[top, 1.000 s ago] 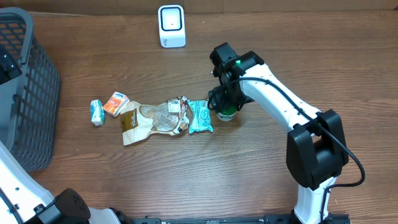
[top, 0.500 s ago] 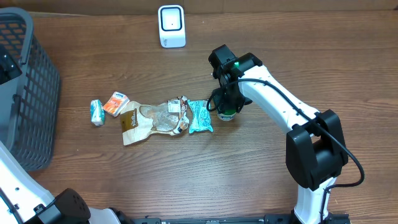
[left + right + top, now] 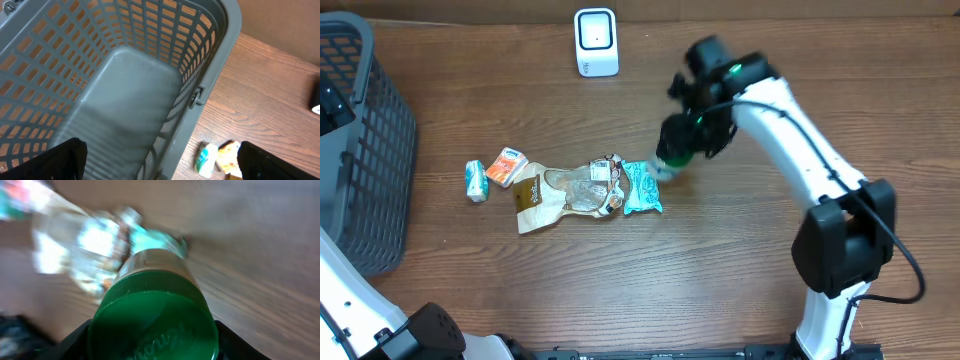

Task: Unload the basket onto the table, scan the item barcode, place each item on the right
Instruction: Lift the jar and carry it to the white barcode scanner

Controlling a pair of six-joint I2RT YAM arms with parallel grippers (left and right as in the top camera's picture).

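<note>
Now | right tool (image 3: 678,148) pinching jar (image 3: 152,320) | left tool (image 3: 165,165) spread over basket (image 3: 226,22) | teal packet (image 3: 642,188) near

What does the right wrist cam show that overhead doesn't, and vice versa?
Right wrist only: the green lid of the jar, close up, with raised lettering. Overhead only: the white scanner and grey basket. Both: the jar in the right claw, near the teal packet.
</note>
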